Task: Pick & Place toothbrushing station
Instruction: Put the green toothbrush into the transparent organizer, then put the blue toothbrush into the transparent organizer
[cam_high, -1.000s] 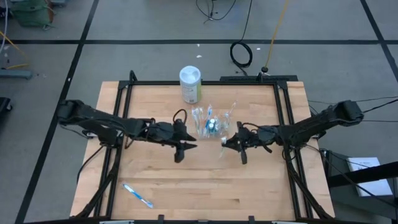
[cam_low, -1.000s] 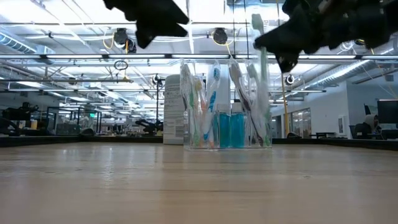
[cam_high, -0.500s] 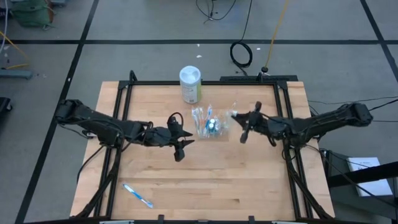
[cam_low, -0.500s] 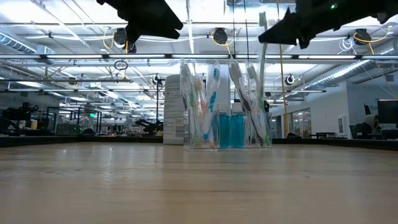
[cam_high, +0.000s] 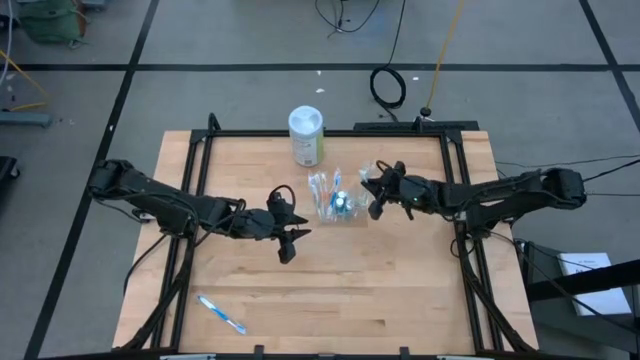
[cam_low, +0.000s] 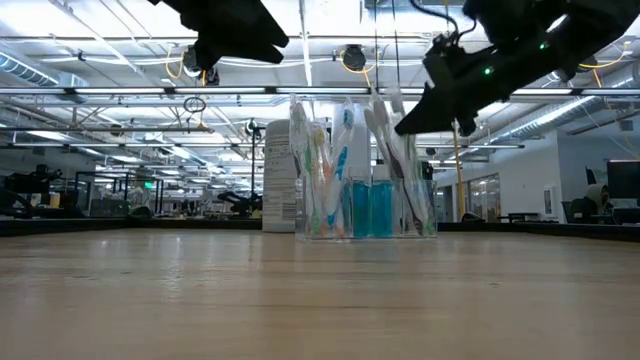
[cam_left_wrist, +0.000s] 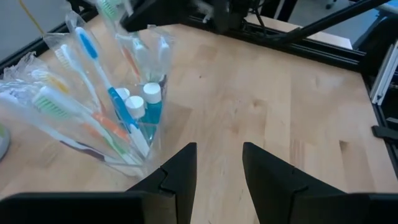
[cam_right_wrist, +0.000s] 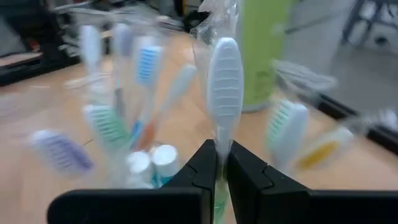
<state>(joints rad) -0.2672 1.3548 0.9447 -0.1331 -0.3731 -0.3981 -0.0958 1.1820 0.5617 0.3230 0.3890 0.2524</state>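
Observation:
The clear plastic cup stands on the table's far middle, holding several wrapped toothbrushes and small teal tubes; it also shows in the low view and the left wrist view. My right gripper is just right of the cup and above it, shut on a wrapped toothbrush with a white head. My left gripper hovers open and empty to the cup's near left, its fingers apart in the left wrist view. One blue toothbrush lies flat on the table near the front left. My right gripper pinches the wrapped toothbrush between its two fingers at the neck just below the head. The head sticks out past the fingertips and the handle runs back between them. The brush is lifted clear of the table, beside the brushes that stand in the cup.
A tall white-lidded, green-labelled canister stands just behind the cup toward the far left. A black frame rail runs along the table's far edge. Bare wood lies across the near half.
My right gripper has carried the toothbrush toward the far edge, staying beside the cup. It has tipped, so the brush, upright a second ago, now slants over the cup's right side. The cup has stayed put.

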